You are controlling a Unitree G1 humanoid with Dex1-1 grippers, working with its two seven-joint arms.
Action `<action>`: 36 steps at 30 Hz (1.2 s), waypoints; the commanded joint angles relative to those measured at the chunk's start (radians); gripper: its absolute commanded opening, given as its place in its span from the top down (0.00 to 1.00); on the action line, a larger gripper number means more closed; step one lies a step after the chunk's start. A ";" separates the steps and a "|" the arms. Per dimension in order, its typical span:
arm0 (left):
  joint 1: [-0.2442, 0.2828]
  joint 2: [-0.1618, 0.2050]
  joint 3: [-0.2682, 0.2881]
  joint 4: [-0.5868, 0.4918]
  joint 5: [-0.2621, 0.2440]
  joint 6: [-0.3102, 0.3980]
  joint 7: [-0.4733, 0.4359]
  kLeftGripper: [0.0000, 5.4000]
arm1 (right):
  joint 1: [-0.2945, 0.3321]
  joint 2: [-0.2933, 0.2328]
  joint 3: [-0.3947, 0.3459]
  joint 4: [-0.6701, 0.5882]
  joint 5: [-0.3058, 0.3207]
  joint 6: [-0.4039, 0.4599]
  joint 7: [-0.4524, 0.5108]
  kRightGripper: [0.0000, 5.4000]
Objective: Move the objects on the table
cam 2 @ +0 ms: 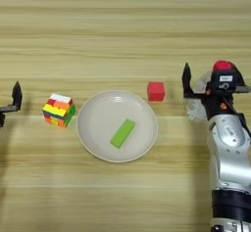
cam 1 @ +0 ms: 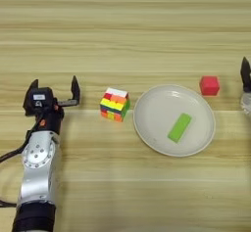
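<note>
Bottle (cam 2: 202, 95) sits between the right gripper's (cam 2: 208, 85) spread fingers.

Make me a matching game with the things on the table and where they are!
Things:
1. green block
2. puzzle cube
3. red cube
4. bottle

Places:
A. between the right gripper's fingers
B. lying on the plate
C. left of the plate, near the open left gripper
D. just past the plate's right rim

Pairs: 1-B, 2-C, 3-D, 4-A
</note>
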 commanded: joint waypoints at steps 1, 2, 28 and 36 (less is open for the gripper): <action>-0.010 0.003 -0.002 0.010 0.007 -0.006 0.001 0.00 | -0.023 -0.009 -0.009 0.067 0.011 0.001 0.004 0.00; -0.010 0.003 -0.002 0.011 0.007 -0.006 0.001 0.00 | -0.027 -0.010 -0.010 0.081 0.011 -0.003 0.004 0.00; -0.003 0.004 -0.001 0.002 0.008 -0.005 0.002 0.00 | -0.050 -0.006 0.004 0.158 0.012 -0.038 0.012 0.28; -0.005 0.005 0.001 0.003 0.007 -0.005 0.003 0.00 | -0.052 -0.003 0.011 0.149 0.009 -0.050 0.017 0.39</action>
